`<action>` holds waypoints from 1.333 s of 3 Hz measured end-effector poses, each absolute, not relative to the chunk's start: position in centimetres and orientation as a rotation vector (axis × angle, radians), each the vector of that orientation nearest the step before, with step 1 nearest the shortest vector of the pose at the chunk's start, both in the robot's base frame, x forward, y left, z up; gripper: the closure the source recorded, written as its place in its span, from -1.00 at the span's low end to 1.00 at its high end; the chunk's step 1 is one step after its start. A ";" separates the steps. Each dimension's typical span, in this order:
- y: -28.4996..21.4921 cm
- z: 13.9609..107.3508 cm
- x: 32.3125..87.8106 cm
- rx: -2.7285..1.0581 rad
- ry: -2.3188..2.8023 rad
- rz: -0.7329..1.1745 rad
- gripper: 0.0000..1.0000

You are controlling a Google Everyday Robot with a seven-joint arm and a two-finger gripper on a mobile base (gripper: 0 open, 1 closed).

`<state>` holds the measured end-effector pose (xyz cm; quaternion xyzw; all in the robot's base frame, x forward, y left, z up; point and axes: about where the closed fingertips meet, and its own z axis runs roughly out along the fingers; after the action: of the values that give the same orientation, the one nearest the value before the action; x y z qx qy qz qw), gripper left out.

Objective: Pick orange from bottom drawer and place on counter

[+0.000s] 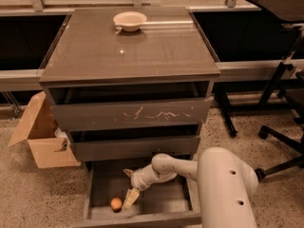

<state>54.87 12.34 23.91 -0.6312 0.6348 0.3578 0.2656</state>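
The orange (116, 204) lies in the open bottom drawer (142, 218), near its front left. My gripper (129, 189) reaches down into the drawer from the right, just right of the orange and a little above it. One pale finger (130, 198) points down beside the orange without touching it, the other finger (128, 173) sticks out farther back, so the jaws stand open and empty. The counter (128, 51) is the glossy grey-brown top of the cabinet above.
A cream bowl (129, 20) sits at the back of the counter. The scratched top drawer (130, 114) and the middle drawer (135, 147) are partly pulled out. An open cardboard box (40, 137) stands on the floor at left. Chair and stand legs (280, 132) are at right.
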 end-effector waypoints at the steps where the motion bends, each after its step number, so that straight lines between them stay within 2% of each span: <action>1: 13.2 21.9 54.8 -1.706 1.675 0.945 -1.00; 3: 15.1 17.6 55.0 -1.701 1.610 0.959 -0.94; 4: 15.7 15.8 55.3 -1.699 1.604 0.975 -0.63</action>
<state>55.27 15.65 15.81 -0.6401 0.6044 0.3674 0.2999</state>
